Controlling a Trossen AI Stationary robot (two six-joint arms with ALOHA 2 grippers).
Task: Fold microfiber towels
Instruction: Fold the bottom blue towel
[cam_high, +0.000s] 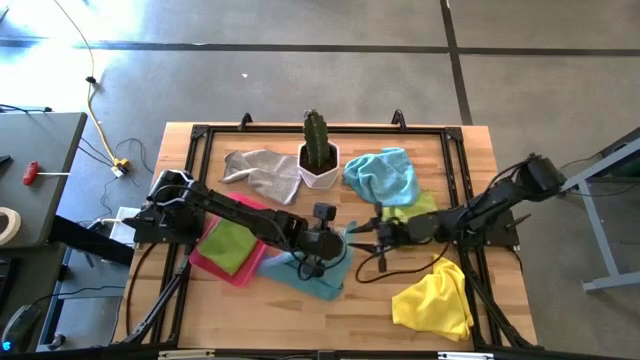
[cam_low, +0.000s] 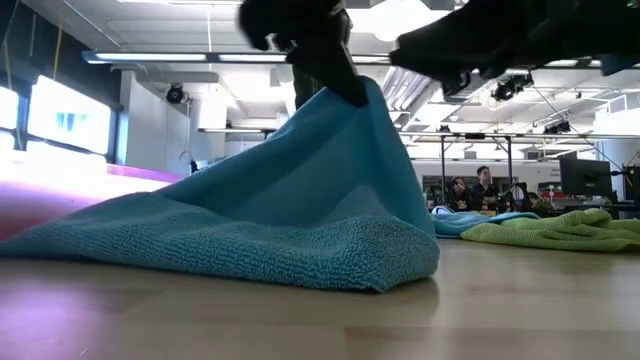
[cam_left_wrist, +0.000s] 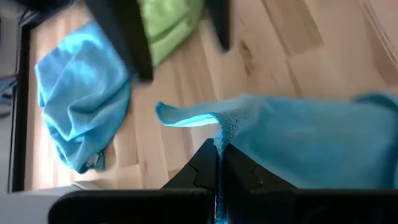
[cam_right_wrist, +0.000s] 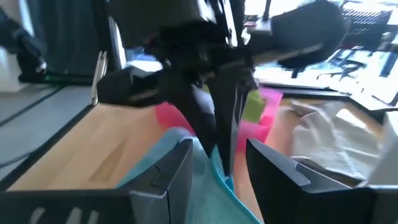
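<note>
- The blue towel, near the table's front edge, is pinched at one edge by the closed left gripper.
- The right gripper is held open beside it, empty.
- The towel could be dropped if pulled hard.

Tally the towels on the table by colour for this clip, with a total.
Grey towel: 1
Light blue towels: 2
Lime green towels: 2
Yellow towel: 1
Total: 6
</note>
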